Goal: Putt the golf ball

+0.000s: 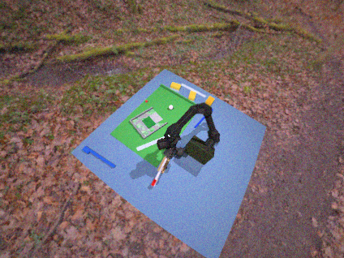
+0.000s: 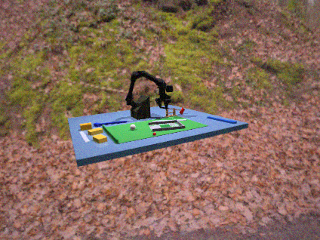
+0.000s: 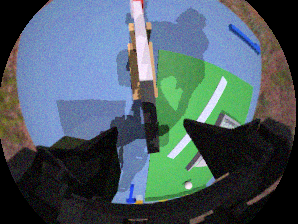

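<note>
The red putter (image 1: 161, 172) (image 2: 182, 111) (image 3: 145, 60) has a red head, a white shaft and a dark handle end. It rests on a wooden stand (image 1: 164, 164) (image 3: 134, 75). My gripper (image 1: 169, 154) (image 2: 166, 107) (image 3: 151, 126) is open and empty, above the dark handle end, which shows between the fingertips in the wrist view. The white golf ball (image 1: 170, 107) (image 2: 133, 127) (image 3: 188, 185) lies on the green mat (image 1: 123, 133) (image 2: 118, 135). The raised green (image 1: 148, 122) is a darker square inside grey walls; the wrist view shows those walls only partly.
A white strip (image 1: 147, 145) (image 3: 200, 117) lies near the walled green. Blue sticks (image 1: 99, 157) (image 1: 199, 121) (image 2: 222, 120) (image 2: 109, 124) lie beyond two sides of the mat. Yellow blocks (image 1: 192, 95) (image 2: 95, 131) stand past the ball's end. A small red object (image 1: 146, 101) (image 2: 154, 133) lies at the mat's edge.
</note>
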Motion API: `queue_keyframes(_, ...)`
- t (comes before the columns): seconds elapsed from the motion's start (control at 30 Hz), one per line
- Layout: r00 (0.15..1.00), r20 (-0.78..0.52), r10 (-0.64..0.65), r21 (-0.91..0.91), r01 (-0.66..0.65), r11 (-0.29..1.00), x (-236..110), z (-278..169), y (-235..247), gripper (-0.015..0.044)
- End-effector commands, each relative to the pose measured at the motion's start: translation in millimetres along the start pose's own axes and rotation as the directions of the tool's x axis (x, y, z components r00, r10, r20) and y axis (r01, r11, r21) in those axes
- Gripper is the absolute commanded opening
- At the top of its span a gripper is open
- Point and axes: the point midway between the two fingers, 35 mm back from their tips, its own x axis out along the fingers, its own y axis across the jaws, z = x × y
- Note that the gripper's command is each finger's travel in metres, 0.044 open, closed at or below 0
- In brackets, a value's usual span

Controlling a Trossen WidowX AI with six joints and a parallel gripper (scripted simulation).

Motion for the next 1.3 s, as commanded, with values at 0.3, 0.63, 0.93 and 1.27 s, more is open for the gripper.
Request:
queue_keyframes(0.3,1.000,-0.008,0.000,-0.005,0.000,1.000,21,-2,1,0.0440)
queue_keyframes(0.63,1.000,-0.001,0.000,0.001,0.000,1.000,20,-1,0,0.0335)
queue_keyframes(0.93,1.000,-0.001,0.000,0.001,0.000,1.000,20,-1,0,0.0099)
queue_keyframes(1.27,1.000,-0.001,0.000,0.001,0.000,1.000,19,-1,0,0.0000)
